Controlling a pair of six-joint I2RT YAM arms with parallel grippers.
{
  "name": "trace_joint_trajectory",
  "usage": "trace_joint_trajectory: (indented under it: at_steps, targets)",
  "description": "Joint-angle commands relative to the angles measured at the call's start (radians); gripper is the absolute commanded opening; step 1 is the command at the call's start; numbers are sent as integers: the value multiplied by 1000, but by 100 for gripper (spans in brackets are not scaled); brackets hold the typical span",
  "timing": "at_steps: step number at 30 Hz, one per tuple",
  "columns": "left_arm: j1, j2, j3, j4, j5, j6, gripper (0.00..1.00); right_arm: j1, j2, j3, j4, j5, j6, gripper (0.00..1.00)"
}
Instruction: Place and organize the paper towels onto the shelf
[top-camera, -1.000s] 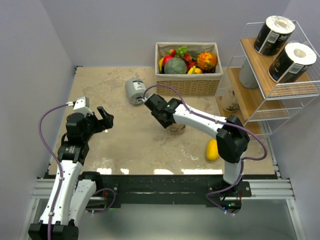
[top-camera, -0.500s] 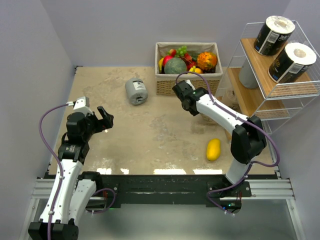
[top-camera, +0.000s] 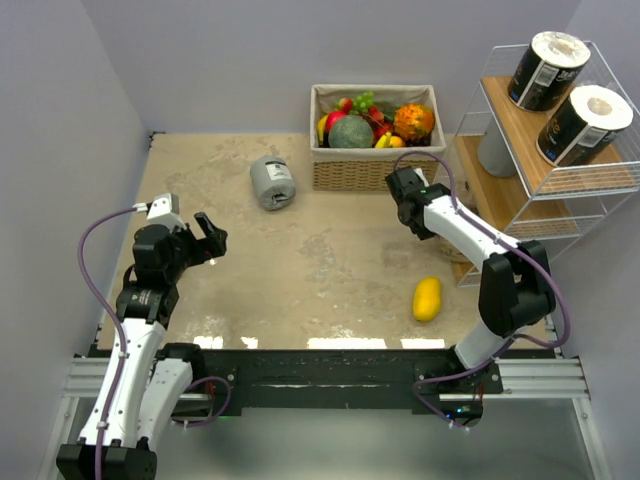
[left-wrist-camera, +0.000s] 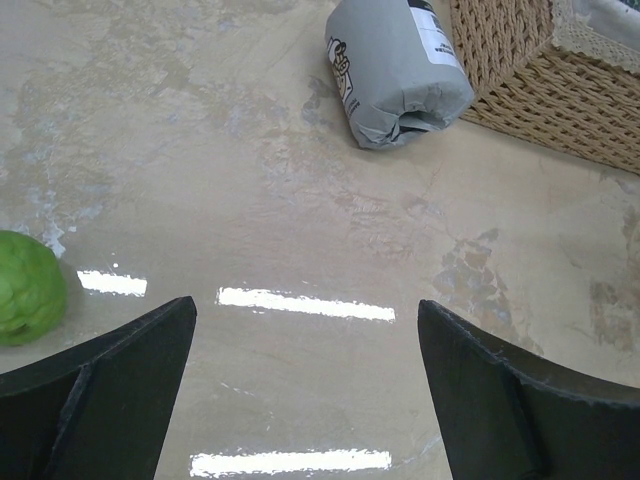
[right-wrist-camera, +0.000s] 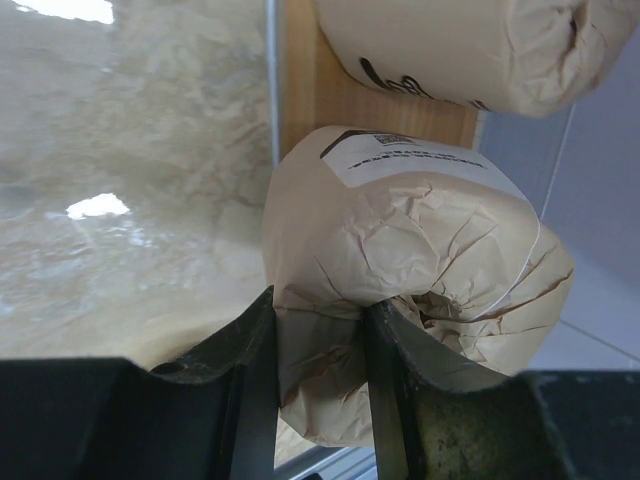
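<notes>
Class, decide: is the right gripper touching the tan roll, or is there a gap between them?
Touching. The right wrist view shows the right gripper with its fingers pinching the wall of the tan roll at one end, creasing its wrap.

A rectangular woven wicker basket with a white cloth lining (top-camera: 375, 172) stood at the back of the mottled beige stone-patterned table (top-camera: 300, 275). Inside it lay a round grey-green melon (top-camera: 351, 132), a knobbly orange fruit (top-camera: 414, 121) and a small bunch of green grapes (top-camera: 364, 100). A smooth yellow mango (top-camera: 427, 299) lay well apart from the basket, nearer the front edge. In the left wrist view, a bumpy green round fruit (left-wrist-camera: 28, 288) rested on the tabletop.
</notes>
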Motion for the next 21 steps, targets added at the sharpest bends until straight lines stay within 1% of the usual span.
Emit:
trace_joint_trajectory:
  at_steps: [1,8,14,17,21]
  targets:
    - [-8,-2,16,4,-5,8,98,-38,-44,-66,127,86,-66,33]
    - [-15,-5,16,3,-16,5,98,-101,-53,-143,280,152,-119,34]
    - [-15,-5,17,0,-25,7,98,-138,-82,-195,393,143,-181,33]
    - [-15,-11,16,1,-28,4,98,-149,-88,-232,431,144,-209,39]
    - [-15,-8,17,-2,-29,5,98,-152,-88,-212,411,149,-197,44]
